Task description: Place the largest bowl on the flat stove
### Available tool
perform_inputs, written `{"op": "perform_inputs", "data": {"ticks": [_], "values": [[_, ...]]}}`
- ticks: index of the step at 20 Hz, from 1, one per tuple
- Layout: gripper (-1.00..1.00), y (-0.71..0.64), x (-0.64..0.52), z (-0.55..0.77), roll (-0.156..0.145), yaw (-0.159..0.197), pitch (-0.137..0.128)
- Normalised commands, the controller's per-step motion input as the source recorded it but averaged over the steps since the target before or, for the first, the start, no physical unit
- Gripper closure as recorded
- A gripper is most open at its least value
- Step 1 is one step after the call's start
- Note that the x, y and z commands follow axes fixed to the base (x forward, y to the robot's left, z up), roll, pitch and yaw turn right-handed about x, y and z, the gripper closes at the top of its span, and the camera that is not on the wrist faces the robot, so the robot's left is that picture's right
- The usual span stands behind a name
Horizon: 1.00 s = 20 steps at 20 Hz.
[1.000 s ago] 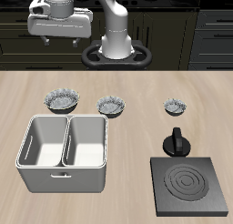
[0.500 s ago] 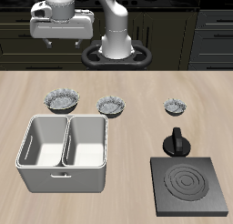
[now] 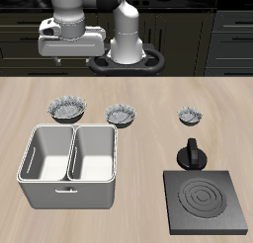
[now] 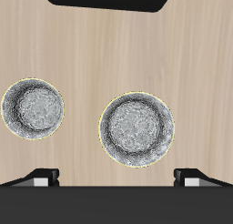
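The largest bowl [image 3: 66,109] sits on the wooden table behind the white basin, grey-white and speckled with a scalloped rim. It also shows in the wrist view [image 4: 136,129], between my fingertips [image 4: 44,176] and a little ahead of them. My gripper [image 3: 69,58] hangs open and empty well above this bowl, in front of the robot's base. The flat stove [image 3: 206,203] lies at the table's front edge, black with dark grey rings, its black knob [image 3: 191,153] at the edge farther from the front.
Two smaller matching bowls stand in the same row: the middle one [image 3: 121,114], also in the wrist view [image 4: 33,108], and the smallest [image 3: 191,115] behind the stove's knob. A white two-compartment basin [image 3: 71,193] stands near the front edge, just in front of the largest bowl.
My gripper has come down and a little forward, toward the spot above the largest bowl. The bowls, basin and stove have not moved.
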Motion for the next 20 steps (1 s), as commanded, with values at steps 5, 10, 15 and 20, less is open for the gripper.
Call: {"op": "perform_inputs", "data": {"ticks": [5, 10, 15, 20], "values": [[-1.00, 0.02, -0.02, -0.37, 0.001, -0.012, 0.019], [-1.00, 0.00, -0.05, -0.42, -0.007, -0.003, 0.013], [-1.00, 0.00, -0.03, -0.30, 0.006, -0.013, 0.015], [-1.00, 0.06, -0.04, -0.36, 0.014, -0.015, 0.025]]}}
